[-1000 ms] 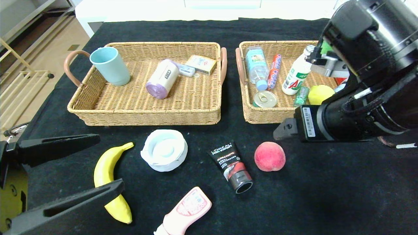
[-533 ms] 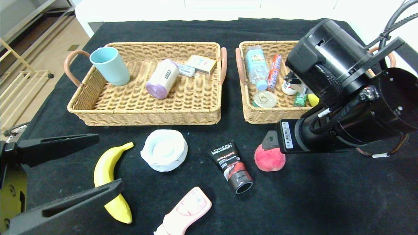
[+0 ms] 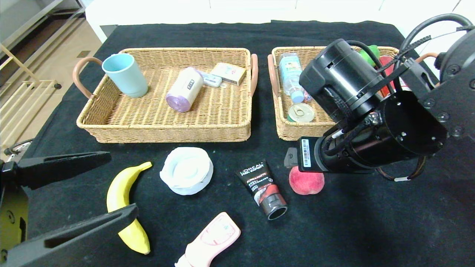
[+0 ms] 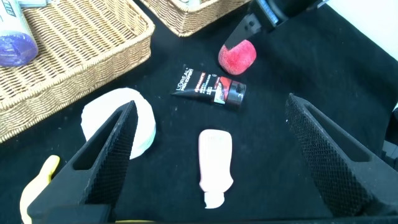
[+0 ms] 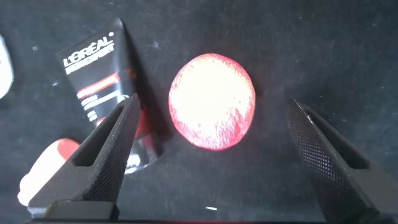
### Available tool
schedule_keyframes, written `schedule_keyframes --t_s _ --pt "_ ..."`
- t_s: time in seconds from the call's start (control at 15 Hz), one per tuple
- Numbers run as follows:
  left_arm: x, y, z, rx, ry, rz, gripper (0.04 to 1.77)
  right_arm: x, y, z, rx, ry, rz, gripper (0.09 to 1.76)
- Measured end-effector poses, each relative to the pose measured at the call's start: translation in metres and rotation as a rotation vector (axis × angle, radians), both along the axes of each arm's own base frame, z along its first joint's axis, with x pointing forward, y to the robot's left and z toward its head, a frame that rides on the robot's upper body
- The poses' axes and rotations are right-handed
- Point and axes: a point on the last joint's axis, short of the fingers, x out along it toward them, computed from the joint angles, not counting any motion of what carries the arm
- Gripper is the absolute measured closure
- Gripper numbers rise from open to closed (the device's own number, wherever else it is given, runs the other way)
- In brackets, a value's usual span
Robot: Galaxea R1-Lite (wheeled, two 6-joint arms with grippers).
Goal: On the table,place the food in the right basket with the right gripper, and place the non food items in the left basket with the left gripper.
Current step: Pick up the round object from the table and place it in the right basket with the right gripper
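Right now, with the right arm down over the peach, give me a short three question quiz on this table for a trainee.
1. True or false: the right gripper is shut on the peach.
2. Which item lies nearest the peach on the table? A) the banana B) the L'Oreal tube C) the white round container
3. Fill in: the blue cup stands upright in the ____ basket.

Key:
1. False. Its fingers stand open, one to each side of the peach, which rests on the cloth.
2. B
3. left

The left gripper is open, raised at the near left.
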Motion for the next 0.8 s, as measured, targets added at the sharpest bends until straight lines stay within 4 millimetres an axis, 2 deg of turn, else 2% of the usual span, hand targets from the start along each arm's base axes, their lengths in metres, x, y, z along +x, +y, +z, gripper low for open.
schedule_keyframes --t_s 0.8 --pt "-0.003 0.001 0.002 -0.002 -0.017 -0.001 0.09 0.026 0.009 -0.029 -0.004 0.056 -0.091 0.15"
